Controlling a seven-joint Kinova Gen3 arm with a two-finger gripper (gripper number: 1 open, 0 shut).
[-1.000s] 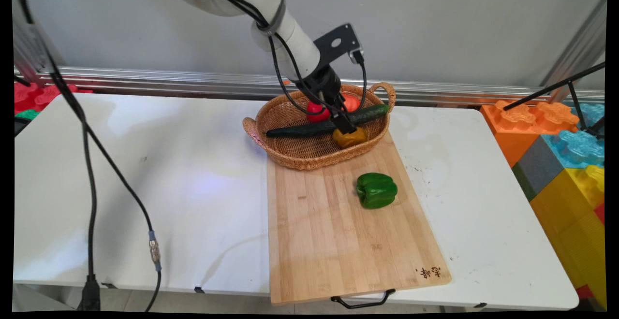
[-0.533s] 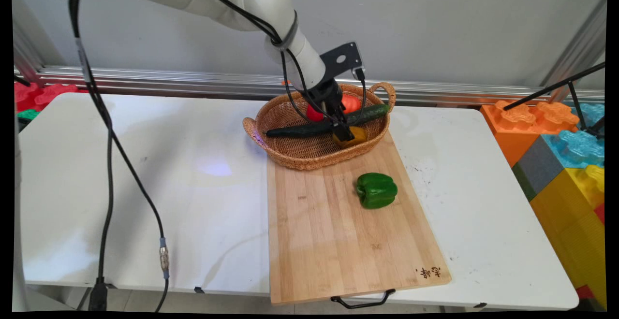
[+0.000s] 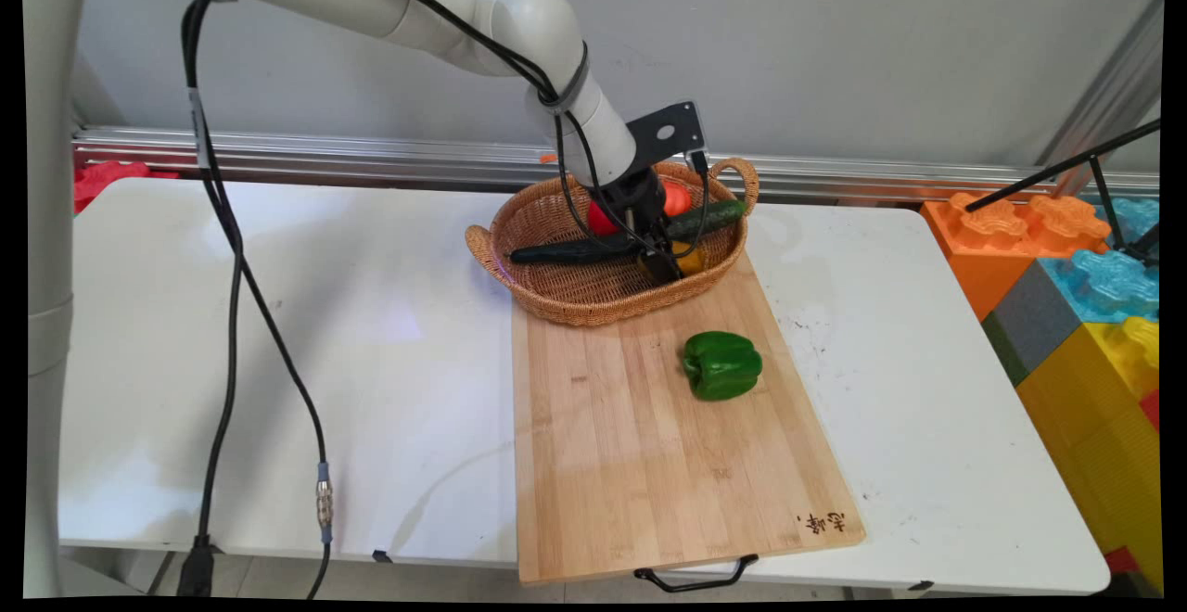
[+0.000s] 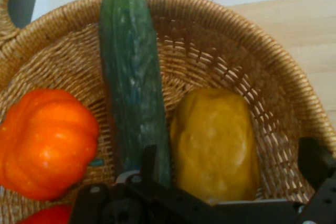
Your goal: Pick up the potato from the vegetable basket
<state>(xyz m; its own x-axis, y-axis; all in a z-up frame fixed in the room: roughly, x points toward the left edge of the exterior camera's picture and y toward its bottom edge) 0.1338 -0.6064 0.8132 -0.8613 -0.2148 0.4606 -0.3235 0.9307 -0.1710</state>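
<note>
Down inside basket (image 3: 593, 292), end effector (image 4: 231, 182) sits fingers apart astride yellow pepper (image 4: 214, 142) beside cucumber (image 4: 131, 77), nothing gripped yet.

Grey wall (image 3: 835, 46), white table (image 3: 278, 315) (colourful foam blocks (image 3: 1085, 287) right).

Light is bright and even, seemingly from overhead. Left of the cutting board (image 3: 649, 464), the white table (image 3: 306, 250) carries a broad pale sheen and soft grey shadows (one thin curve runs to the board's left edge). On the board, the green pepper (image 3: 722, 364) shows small highlights on top, and a soft shadow hugs its base. At the board's far end, the basket (image 3: 556, 292) is shaded under the arm. In the hand view, the orange pepper (image 4: 44, 140) gleams with glossy patches, and the gripper (image 4: 231, 156) is dark against the lit weave.
</note>
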